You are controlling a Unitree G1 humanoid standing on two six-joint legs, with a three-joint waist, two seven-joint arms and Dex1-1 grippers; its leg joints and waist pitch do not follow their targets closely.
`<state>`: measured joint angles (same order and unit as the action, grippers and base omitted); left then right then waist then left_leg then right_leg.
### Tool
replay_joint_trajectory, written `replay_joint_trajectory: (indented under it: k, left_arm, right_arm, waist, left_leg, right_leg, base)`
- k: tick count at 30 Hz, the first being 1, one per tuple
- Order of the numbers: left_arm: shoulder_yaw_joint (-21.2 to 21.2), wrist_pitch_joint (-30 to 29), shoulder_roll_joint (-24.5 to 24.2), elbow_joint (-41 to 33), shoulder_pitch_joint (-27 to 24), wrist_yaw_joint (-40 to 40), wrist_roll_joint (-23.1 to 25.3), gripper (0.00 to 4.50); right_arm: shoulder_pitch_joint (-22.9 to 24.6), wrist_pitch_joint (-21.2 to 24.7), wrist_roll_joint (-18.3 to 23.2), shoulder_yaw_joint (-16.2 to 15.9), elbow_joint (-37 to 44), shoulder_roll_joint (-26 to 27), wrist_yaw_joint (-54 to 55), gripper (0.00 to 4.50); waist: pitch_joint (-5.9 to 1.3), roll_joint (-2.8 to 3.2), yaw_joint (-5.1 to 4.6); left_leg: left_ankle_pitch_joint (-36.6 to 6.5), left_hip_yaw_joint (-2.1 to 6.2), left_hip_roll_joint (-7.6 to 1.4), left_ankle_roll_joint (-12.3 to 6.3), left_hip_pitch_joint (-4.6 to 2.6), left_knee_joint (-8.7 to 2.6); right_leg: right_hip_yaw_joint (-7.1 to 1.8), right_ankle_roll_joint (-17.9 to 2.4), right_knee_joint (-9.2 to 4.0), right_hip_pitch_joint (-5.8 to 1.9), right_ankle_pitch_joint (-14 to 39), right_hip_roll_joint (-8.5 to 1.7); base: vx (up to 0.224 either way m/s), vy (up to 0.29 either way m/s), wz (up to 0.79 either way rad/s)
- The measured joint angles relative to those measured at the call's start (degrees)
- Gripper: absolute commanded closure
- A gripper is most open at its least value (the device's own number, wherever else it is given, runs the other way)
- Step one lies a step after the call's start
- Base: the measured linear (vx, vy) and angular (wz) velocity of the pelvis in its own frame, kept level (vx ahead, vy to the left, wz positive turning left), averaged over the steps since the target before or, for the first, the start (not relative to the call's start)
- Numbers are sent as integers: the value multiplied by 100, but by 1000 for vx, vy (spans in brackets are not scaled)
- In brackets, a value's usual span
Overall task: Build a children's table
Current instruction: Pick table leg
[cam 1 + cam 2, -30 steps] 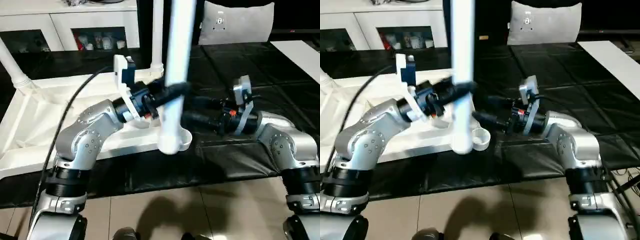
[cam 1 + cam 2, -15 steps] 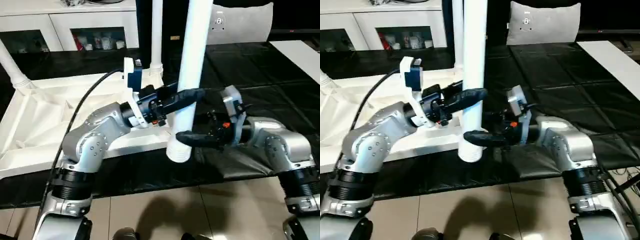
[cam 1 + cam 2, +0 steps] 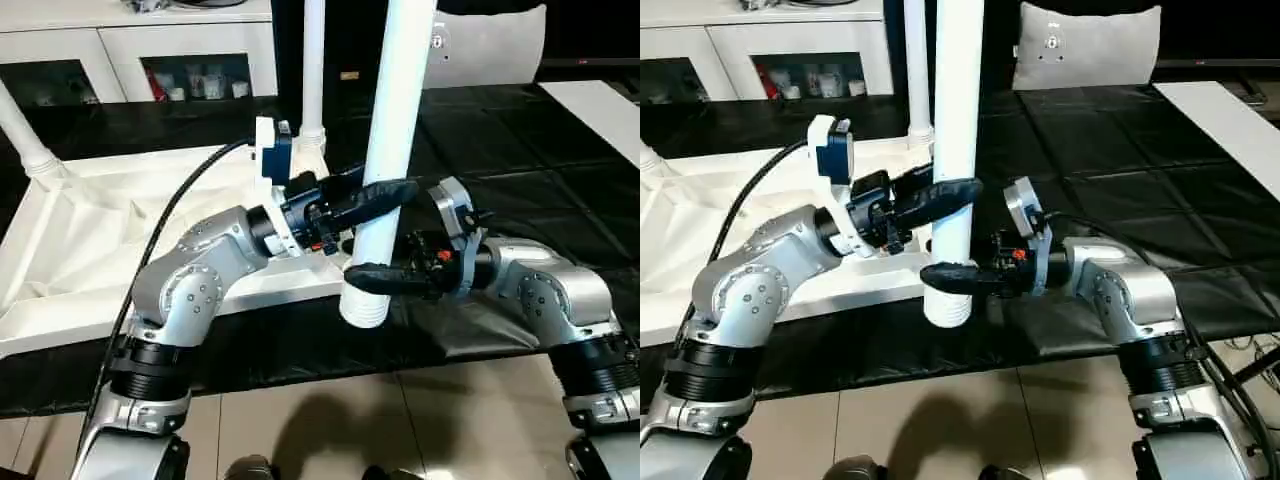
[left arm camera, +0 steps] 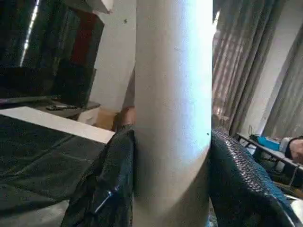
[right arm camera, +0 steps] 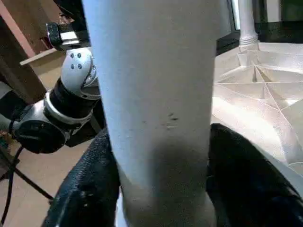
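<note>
Black floor mat [image 3: 560, 140] lies open on the right; both the left end effector [image 3: 385, 193] and the right end effector [image 3: 372, 278] clamp the upright leg [image 3: 395, 130], near the upturned table top [image 3: 70, 220].

Loose leg [image 3: 395, 120]: white plastic, smooth, faint satin sheen; a few small dark specks on the surface in the right wrist view. Lower end shows thread-like rings.

Table top [image 3: 90, 230], underside up: same white plastic, moulded ribs, slightly glossy.

Fingers [image 4: 236, 179] of the left gripper [image 3: 385, 192]: black, pebbled rubbery texture. Fingers [image 5: 85, 198] of the right gripper [image 3: 375, 278]: same dotted matt black.

Forearms [image 3: 195, 280]: brushed silver metal, satin finish.

Floor mat [image 3: 520, 150]: black, quilted, mildly shiny.

Floor tiles [image 3: 330, 420], near: beige, glossy.

Pillow [image 3: 490, 45], far right: grey cloth, matt.

Cabinet [image 3: 150, 30], far left: white, smooth.
</note>
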<state>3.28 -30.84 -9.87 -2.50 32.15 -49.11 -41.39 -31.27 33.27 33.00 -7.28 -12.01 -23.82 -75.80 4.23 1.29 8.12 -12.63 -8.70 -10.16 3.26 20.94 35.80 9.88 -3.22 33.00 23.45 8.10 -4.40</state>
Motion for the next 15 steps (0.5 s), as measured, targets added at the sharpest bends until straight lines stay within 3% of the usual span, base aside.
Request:
replay_joint_trajectory:
  k: [6,14,15]
  left_arm:
    - [19,43,28,88,0,67,123,265]
    - [26,56,46,239,0,284,315,265]
    - [24,62,70,246,0,325,335,230]
  right_arm:
    - [21,-27,-104,-14,0,40,87,247]
    - [34,105,-162,-8,-111,70,304,259]
    - [34,105,-163,3,-126,75,325,259]
  waist:
    - [0,0,0]
    - [0,0,2]
    - [0,0,2]
  left_leg:
    - [0,0,0,0,0,0]
    - [1,0,0,1,0,0]
    - [1,1,0,1,0,0]
  right_leg:
    - [1,0,0,0,0,0]
    - [1,0,0,0,0,0]
    - [1,0,0,0,0,0]
  base:
    - [0,0,0]
    - [0,0,0]
    - [0,0,0]
